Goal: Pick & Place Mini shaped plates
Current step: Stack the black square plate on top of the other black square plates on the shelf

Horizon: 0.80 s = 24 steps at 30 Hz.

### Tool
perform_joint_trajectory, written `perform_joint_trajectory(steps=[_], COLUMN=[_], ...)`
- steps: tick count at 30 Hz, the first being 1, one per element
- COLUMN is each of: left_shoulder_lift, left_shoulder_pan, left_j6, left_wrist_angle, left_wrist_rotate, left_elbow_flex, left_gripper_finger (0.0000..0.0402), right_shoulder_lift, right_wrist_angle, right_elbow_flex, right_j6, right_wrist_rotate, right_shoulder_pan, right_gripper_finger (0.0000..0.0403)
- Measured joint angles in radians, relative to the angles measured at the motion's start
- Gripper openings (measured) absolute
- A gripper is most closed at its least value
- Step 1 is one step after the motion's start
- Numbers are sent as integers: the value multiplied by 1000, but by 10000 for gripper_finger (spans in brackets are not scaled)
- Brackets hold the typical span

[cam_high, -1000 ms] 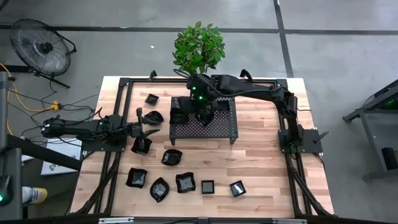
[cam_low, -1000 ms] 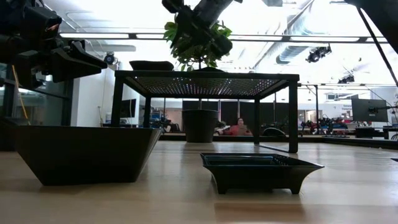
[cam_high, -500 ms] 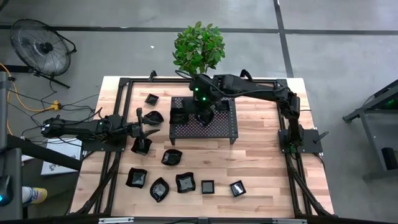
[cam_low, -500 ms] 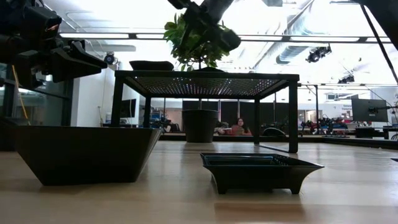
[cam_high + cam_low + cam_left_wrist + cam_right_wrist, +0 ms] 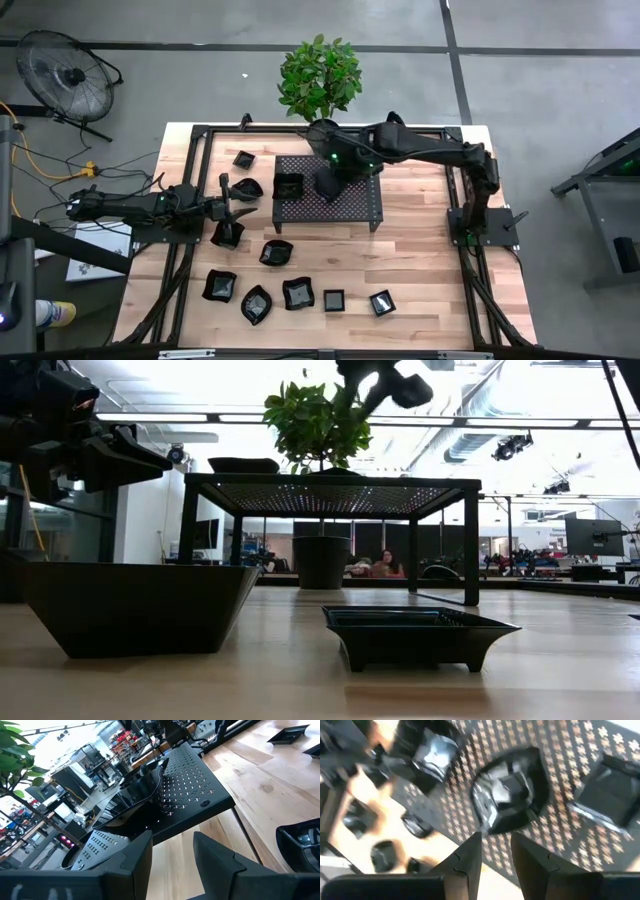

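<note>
Several mini shaped plates lie on the wooden table (image 5: 420, 240), among them a leaf-like one (image 5: 248, 188), a deep one (image 5: 228, 233) and a small square one (image 5: 334, 300). On the perforated rack (image 5: 365, 205) sit a square plate (image 5: 289, 187) and a wavy plate (image 5: 328, 185). My right gripper (image 5: 336, 168) hovers above that wavy plate (image 5: 510, 800), open and empty (image 5: 496, 840). Beside the leaf-like plate, my left gripper (image 5: 238, 203) stands open with nothing in it (image 5: 172, 840). In the low view a deep plate (image 5: 140, 605) and a flat square plate (image 5: 420, 630) stand close by.
A potted plant (image 5: 320, 78) stands behind the rack, its pot (image 5: 322, 560) visible under the rack (image 5: 330, 485). A fan (image 5: 65, 75) sits on the floor at the far left. People sit in the room beyond (image 5: 382, 565).
My right gripper has risen off the rack and drifted right, leaving the wavy plate lying there. The left arm has not moved.
</note>
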Motion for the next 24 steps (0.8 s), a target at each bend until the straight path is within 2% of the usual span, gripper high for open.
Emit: perform_joint_trajectory(steps=[9, 14, 17, 24], left_shoulder_lift=[0, 0, 0, 0], left_shoulder_pan=[0, 0, 0, 0], left_j6=[0, 0, 0, 0], left_wrist_angle=[0, 0, 0, 0], left_wrist_rotate=[0, 0, 0, 0], left_elbow_flex=[0, 0, 0, 0], left_gripper_finger=[140, 140, 140, 140], right_shoulder_lift=[-92, -155, -228, -468], right_wrist_angle=[-185, -262, -216, -36], right_elbow_flex=[0, -9, -117, -491], right_j6=[-65, -96, -109, -60], right_wrist_rotate=[74, 152, 153, 147], right_shoulder_pan=[44, 71, 85, 141], right_gripper_finger=[99, 99, 99, 99])
